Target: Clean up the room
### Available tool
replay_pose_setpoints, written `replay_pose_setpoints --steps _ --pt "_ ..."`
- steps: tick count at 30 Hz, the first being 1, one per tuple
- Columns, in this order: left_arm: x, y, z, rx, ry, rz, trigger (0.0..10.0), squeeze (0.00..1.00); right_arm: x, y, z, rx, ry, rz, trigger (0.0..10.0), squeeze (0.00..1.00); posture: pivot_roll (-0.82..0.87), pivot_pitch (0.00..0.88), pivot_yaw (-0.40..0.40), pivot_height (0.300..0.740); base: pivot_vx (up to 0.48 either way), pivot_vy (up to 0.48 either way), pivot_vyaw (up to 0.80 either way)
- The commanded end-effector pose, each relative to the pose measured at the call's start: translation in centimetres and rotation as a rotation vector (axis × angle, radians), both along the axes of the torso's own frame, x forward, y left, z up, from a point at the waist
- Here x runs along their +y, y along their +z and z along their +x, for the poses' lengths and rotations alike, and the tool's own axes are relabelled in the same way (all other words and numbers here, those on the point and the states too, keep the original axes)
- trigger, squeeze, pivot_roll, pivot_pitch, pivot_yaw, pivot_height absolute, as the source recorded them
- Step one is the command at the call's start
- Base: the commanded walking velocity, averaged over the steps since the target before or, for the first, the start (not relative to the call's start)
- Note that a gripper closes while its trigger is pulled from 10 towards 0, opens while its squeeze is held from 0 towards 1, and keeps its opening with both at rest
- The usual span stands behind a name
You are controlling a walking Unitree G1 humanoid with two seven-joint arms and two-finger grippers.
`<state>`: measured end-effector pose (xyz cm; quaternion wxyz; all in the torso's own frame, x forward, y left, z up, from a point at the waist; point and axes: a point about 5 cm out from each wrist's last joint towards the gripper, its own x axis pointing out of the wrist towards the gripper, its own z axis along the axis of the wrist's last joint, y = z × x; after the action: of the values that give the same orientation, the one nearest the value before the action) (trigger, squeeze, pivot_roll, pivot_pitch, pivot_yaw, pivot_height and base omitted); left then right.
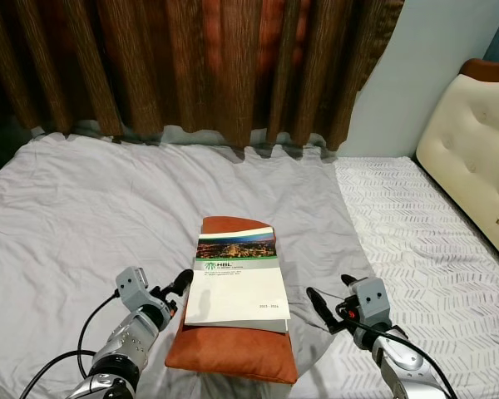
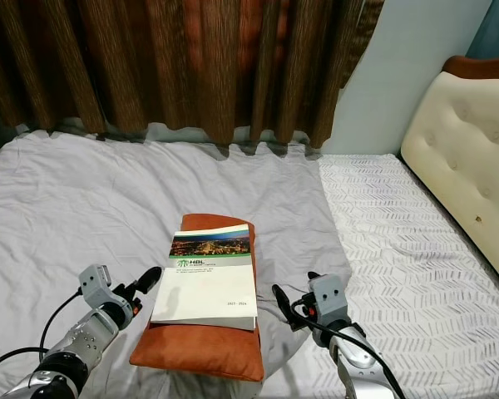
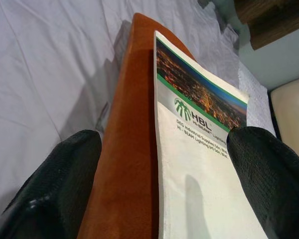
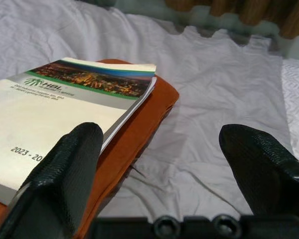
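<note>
With the left tool (image 1: 180,287) and right tool (image 1: 326,301) both wide beside the rust-orange fabric cushion (image 1: 233,349), the white glossy booklet (image 1: 237,283), apparently loose, may slide off if tilted.

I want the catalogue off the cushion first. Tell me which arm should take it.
Left, probably. The left claw sits open at the edge of the white softcover catalogue on the rust-orange cushion; the right claw hangs open over grey bedsheet beside it.
</note>
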<state>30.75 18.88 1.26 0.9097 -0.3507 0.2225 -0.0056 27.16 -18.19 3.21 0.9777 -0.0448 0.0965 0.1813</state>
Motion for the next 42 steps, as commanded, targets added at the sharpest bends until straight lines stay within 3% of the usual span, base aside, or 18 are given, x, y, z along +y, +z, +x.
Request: replay_pose_setpoints --steps 1,9,27,39,40,42 --pt "-0.7 -0.4 -0.2 0.01 -0.02 -0.018 10.0 0.0 0.4 0.4 -0.1 -0.005 0.054 0.031 10.0 0.0 -0.04 0.016 -0.077 0.74 0.0 0.0 0.0" --pt "-2.1 -0.4 0.0 0.026 -0.072 -0.025 10.0 0.0 2.1 -0.3 -0.2 0.06 0.19 0.046 10.0 0.0 -0.04 0.004 -0.062 0.74 0.0 0.0 0.0" --pt "-4.0 -0.5 0.2 0.076 -0.136 -0.003 10.0 0.0 2.3 -0.8 -0.5 0.09 0.211 0.043 10.0 0.0 -0.06 0.0 -0.05 0.74 0.0 0.0 0.0" --pt "-5.2 -0.9 0.0 0.115 -0.128 -0.043 10.0 0.0 2.4 -0.8 -0.5 0.095 0.216 0.038 10.0 0.0 -0.07 0.0 -0.05 0.74 0.0 0.0 0.0" --pt "-5.4 -0.9 0.0 0.117 -0.131 -0.043 6.9 0.0 2.3 -0.8 -0.5 0.095 0.216 0.036 10.0 0.0 -0.07 0.0 -0.053 0.74 0.0 0.0 0.0" --pt "-5.5 -0.9 0.0 0.117 -0.132 -0.043 6.9 0.0 2.3 -0.8 -0.4 0.095 0.216 0.035 10.0 0.0 -0.07 0.0 -0.053 0.74 0.0 0.0 0.0"
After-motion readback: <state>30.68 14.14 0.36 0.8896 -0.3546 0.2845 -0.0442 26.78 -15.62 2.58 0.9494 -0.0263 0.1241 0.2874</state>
